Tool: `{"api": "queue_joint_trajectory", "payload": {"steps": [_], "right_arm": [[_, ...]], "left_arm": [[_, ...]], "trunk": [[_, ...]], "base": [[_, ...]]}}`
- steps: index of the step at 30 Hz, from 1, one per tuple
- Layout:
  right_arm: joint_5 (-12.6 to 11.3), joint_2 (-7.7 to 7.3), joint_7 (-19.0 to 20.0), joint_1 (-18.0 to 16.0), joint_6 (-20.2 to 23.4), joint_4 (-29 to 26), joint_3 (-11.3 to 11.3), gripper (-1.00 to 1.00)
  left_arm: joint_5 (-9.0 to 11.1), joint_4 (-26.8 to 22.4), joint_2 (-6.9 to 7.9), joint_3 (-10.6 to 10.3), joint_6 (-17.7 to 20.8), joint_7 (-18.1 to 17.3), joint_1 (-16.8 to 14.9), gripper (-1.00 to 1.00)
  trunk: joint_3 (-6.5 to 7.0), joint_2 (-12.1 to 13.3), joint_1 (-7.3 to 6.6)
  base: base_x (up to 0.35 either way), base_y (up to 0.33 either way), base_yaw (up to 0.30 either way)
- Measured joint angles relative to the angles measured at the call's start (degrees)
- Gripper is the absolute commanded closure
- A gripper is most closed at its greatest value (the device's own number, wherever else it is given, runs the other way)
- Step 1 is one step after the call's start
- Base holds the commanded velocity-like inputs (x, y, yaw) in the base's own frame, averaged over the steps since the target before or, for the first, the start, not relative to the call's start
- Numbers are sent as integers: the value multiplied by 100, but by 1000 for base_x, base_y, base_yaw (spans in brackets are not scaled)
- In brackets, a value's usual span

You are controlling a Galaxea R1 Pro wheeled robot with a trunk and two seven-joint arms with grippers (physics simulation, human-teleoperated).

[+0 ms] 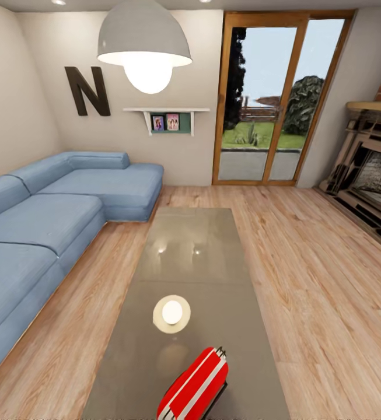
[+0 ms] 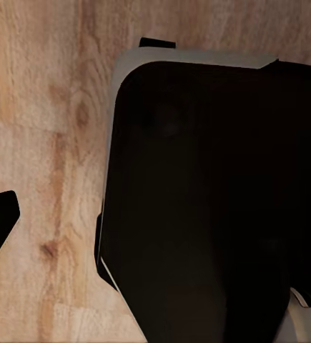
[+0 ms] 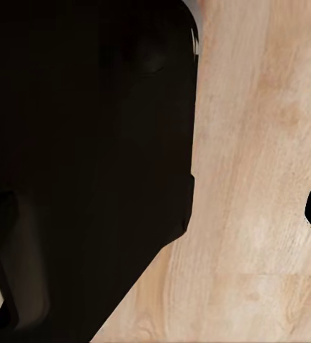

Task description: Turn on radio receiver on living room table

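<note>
The radio receiver point(image 1: 193, 385) lies tilted on the table's point(image 1: 213, 256) near end.

One radio receiver point(image 1: 193, 385), red with white stripes, at the near end of one table point(image 1: 213, 251); one sectional sofa point(image 1: 56, 221); one pendant lamp point(image 1: 144, 44); one letter "N" point(image 1: 87, 90) on the wall; one wall shelf point(image 1: 167, 119) carrying two framed pictures point(image 1: 165, 122); one glazed door point(image 1: 278, 99) of two panes; one fireplace point(image 1: 371, 169).

Both arms low beside the dark robot body point(image 2: 212, 207), wrist cameras facing down; end effector states unreadable.
</note>
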Motion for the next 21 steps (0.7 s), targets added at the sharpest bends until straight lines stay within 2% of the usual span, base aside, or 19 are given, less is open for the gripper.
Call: {"api": "queue_joint_trajectory", "payload": {"steps": [9, 13, 15, 18, 21], "right_arm": [[11, 4, -27, 0, 172, -616, -1, -100], [12, -7, -129, 0, 572, -1054, -1, -100], [13, -54, -177, -1, 927, -1418, -1, -100], [12, -81, -197, 0, 1160, -1767, -1, -100], [16, -98, -221, -9, 1282, -2057, -1, -100]], "left_arm": [[23, -288, 200, 8, 7, -27, 0, -100], [68, -560, 322, 15, 15, -37, 0, -100], [110, -757, 422, 14, 38, -49, -1, -100], [164, -999, 573, 16, 187, -59, 0, -100], [318, -1555, 824, 18, 709, -77, -1, -100]], "trunk": [[-83, 0, 0], [-120, 0, 0], [-138, 0, 0], [-166, 0, 0], [-193, 0, 0]], "base": [[0, 0, 0], [0, 0, 0], [0, 0, 0], [0, 0, 0], [0, 0, 0]]}}
